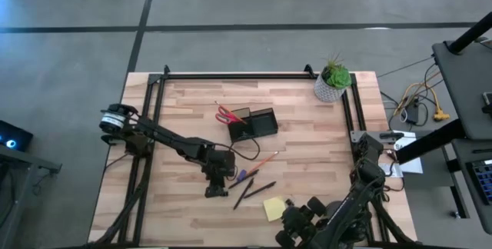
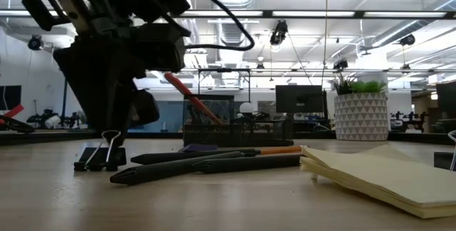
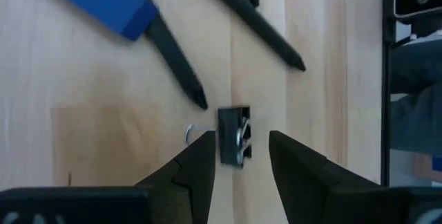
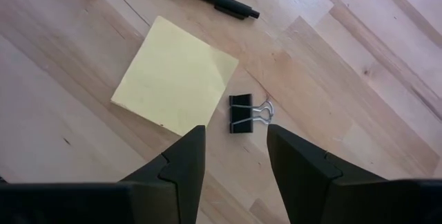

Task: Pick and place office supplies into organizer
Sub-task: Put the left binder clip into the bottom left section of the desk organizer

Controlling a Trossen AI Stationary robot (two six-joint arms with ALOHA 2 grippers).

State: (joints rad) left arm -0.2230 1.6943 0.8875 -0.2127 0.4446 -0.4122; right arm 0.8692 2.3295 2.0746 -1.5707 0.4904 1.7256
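Two arms were over the desk [image 1: 307,149]. The left end effector [image 3: 238,156] sat low over a black binder clip [image 3: 233,134], fingers spread, the clip lying between the fingertips [image 3: 206,148] with no clear contact. In the high view the left end effector [image 1: 216,187] was near the front middle of the desk, just left of the pens. The right end effector [image 4: 235,141] hung over the front right area, fingers apart and holding nothing, with a second binder clip [image 4: 242,113] on the wood ahead of them, just beside the yellow sticky-note pad [image 4: 173,75]. The organizer [image 1: 252,124] stood mid-desk, with the red-handled scissors [image 1: 227,114] at its left end; from the low view the scissors [image 2: 187,97] leaned up out of it. An orange pencil [image 1: 264,160], a small blue-purple block [image 1: 241,176] and dark pens [image 1: 254,190] lay loose on the desk between the organizer and the sticky-note pad [image 1: 274,207]. A potted plant [image 1: 332,80] stood at the far right corner.
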